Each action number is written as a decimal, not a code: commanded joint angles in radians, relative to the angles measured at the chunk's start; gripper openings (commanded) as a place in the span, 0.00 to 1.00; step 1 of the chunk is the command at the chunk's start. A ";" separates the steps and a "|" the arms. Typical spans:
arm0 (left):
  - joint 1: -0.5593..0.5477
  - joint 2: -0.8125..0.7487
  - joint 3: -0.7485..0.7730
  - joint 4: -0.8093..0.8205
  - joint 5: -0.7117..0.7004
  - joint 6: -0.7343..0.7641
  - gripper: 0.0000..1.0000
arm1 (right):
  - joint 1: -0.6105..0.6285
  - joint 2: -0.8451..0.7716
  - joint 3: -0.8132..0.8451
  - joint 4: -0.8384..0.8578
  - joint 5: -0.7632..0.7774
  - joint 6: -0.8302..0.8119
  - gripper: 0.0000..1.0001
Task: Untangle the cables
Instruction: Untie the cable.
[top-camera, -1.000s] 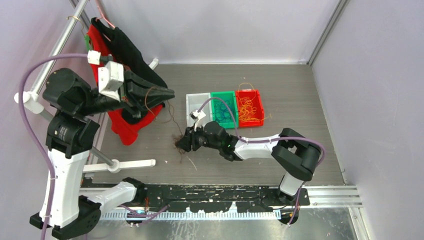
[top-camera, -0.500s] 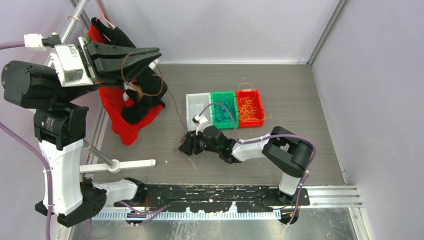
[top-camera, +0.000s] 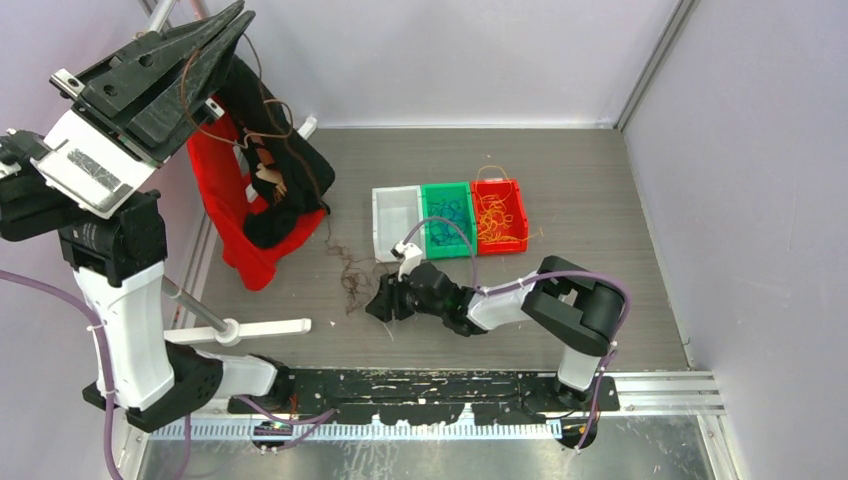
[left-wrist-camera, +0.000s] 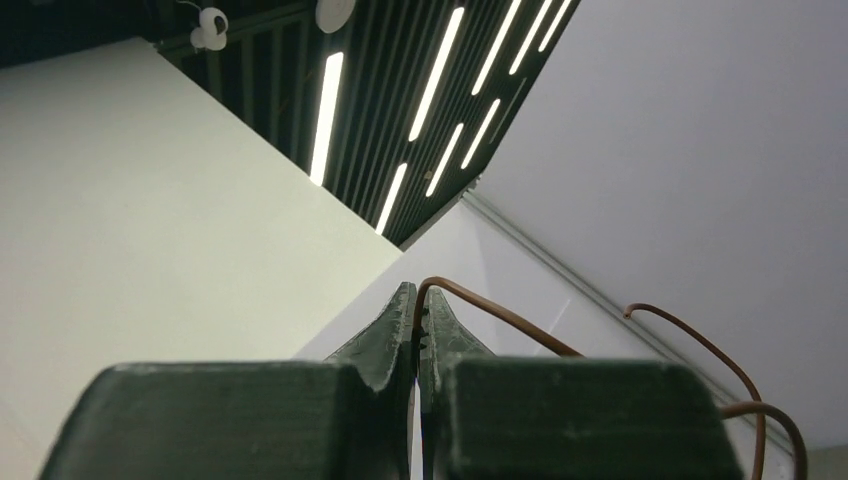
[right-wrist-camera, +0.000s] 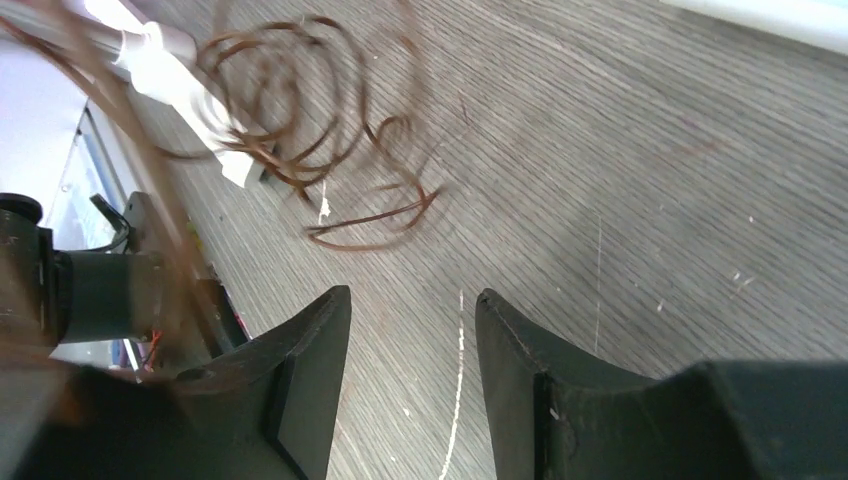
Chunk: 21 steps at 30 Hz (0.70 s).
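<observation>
Our left gripper (left-wrist-camera: 418, 300) pinches a thin brown wire strand (left-wrist-camera: 500, 316); our right gripper (right-wrist-camera: 410, 300) gapes empty. We reckon the dark wiry tangle (top-camera: 351, 277) is light and springy, best pinned at its knot.

**Counts, clock directions taken from the centre of the table (top-camera: 600, 300).** We count three bins at 12 o'clock: one white bin (top-camera: 393, 205), one green bin (top-camera: 447, 186), one red bin (top-camera: 498, 183). We count two grippers: the left gripper (left-wrist-camera: 416, 300) and the right gripper (right-wrist-camera: 410, 300). At 10 o'clock are two cloths: one red cloth (top-camera: 220, 200), one black cloth (top-camera: 305, 165). At 9 o'clock is one brown cable tangle (top-camera: 350, 275). We count no separate brown strand (left-wrist-camera: 500, 316).
</observation>
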 joint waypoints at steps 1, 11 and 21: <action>0.003 -0.013 0.003 0.018 -0.021 0.062 0.00 | 0.004 -0.062 -0.011 -0.002 0.043 -0.002 0.55; 0.004 -0.217 -0.366 -0.037 0.081 0.052 0.00 | 0.004 -0.462 0.049 -0.263 0.003 -0.250 0.71; 0.002 -0.230 -0.381 -0.048 0.071 0.010 0.00 | 0.004 -0.461 0.300 -0.223 -0.234 -0.331 0.77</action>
